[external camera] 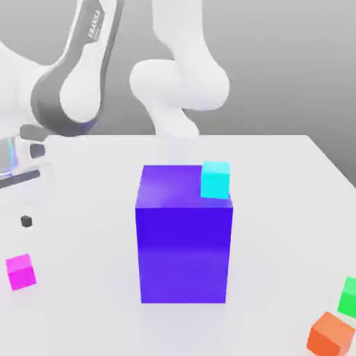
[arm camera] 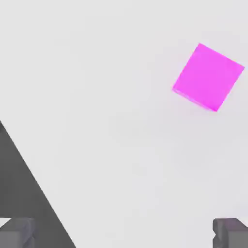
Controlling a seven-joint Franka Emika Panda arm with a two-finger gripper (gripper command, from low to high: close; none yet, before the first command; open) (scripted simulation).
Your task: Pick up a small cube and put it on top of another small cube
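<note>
Small magenta cube (external camera: 21, 270) sits on the desk (external camera: 83, 306) near the exterior view's left edge, bare surface all around, well apart from big blue block (external camera: 184, 236). Tool (arm camera: 123, 232) fingers spread wide, holding nothing, above the desk beside the cube.

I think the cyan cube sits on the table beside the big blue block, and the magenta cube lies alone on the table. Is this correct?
Not quite. The exterior view shows the cyan cube on top, near the front right corner of the big blue block, not down on the table. The magenta cube does lie alone.
</note>
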